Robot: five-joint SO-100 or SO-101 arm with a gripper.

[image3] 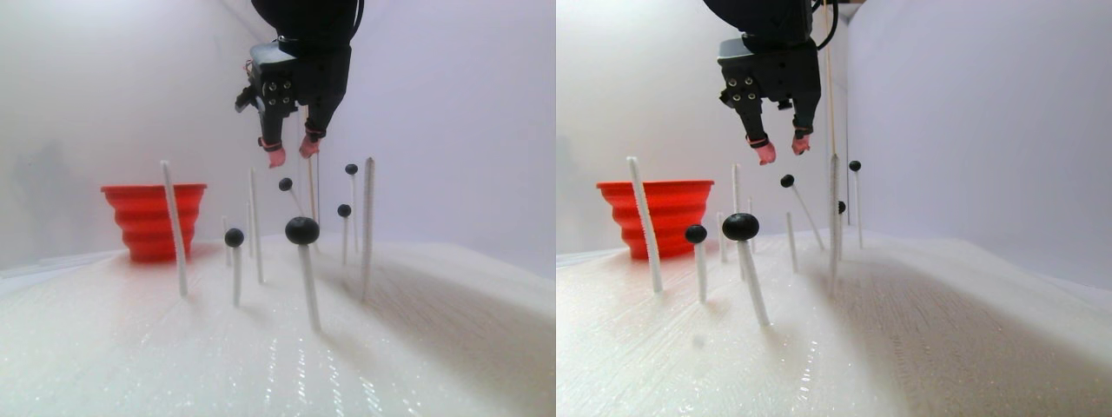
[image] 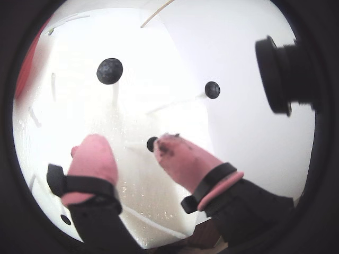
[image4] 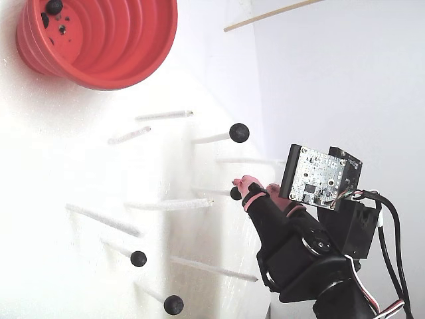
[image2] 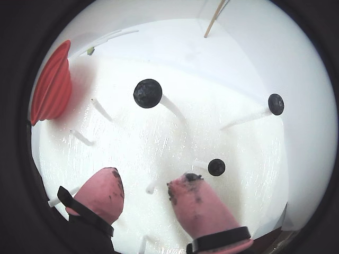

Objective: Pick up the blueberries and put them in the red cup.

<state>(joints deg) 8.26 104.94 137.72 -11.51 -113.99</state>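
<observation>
Pink fingertips (image2: 106, 190) of the gripper (image2: 145, 188) are spread apart and hold nothing, above the white floor (image2: 159, 143). Off to the left in this wrist view sits the big red cup (image2: 50, 84). Smallest are the blueberries (image2: 216, 167), little black balls stuck on thin white sticks (image2: 172, 108); the nearest sits just beside one fingertip, looks light and easy to knock off, so pinch it gently around its middle.

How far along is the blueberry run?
Done: at least two blueberries seem to lie in the red cup. In hand: nothing; the gripper is open above a small berry. Left: five berries on sticks, including the large one.
</observation>
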